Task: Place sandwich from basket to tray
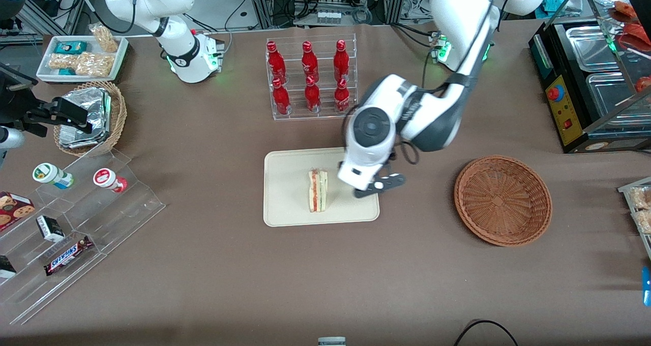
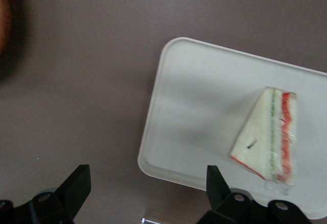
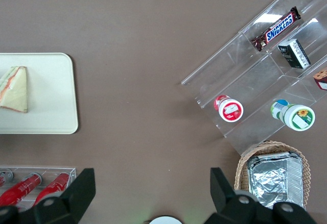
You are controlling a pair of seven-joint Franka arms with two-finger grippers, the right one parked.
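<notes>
The sandwich point(image 1: 318, 191) point(image 2: 268, 134) point(image 3: 14, 89), a white wedge with red and green layers, stands on its edge on the cream tray point(image 1: 285, 203) point(image 2: 194, 91) point(image 3: 56, 101) in the middle of the table. My left gripper point(image 1: 379, 187) point(image 2: 145, 178) hovers open over the tray edge that faces the basket, a short way from the sandwich, with nothing between its fingers. The reddish-brown wicker basket point(image 1: 502, 200) stands empty toward the working arm's end of the table.
A clear rack of red bottles point(image 1: 310, 79) stands farther from the front camera than the tray. Toward the parked arm's end are a stepped acrylic shelf with snacks point(image 1: 76, 208), a tan basket of foil packets point(image 1: 91, 117) and a white snack tray point(image 1: 81, 56). A food warmer point(image 1: 595, 81) stands past the basket.
</notes>
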